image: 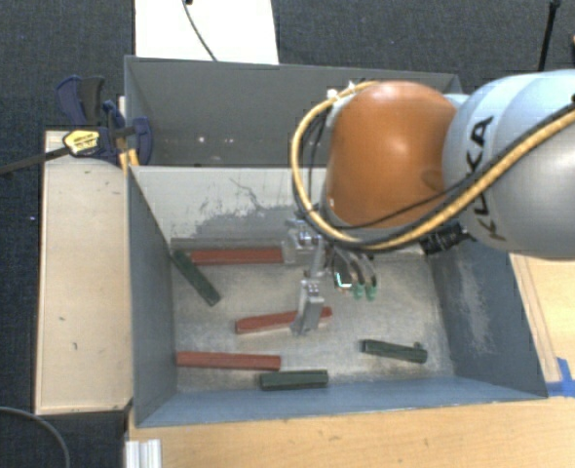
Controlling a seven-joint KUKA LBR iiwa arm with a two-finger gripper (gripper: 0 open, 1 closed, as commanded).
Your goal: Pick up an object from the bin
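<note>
The gripper (pixel 312 312), open or closed I cannot tell, is over the middle red-brown stick (pixel 263 325), likely light, hard and best pinched across.

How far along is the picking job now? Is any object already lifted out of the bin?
Done: the gripper is low in the bin, at the right end of the middle red stick. In hand: I cannot tell whether it grips that stick, which lies flat on the floor. Left: lifting it out.
</note>
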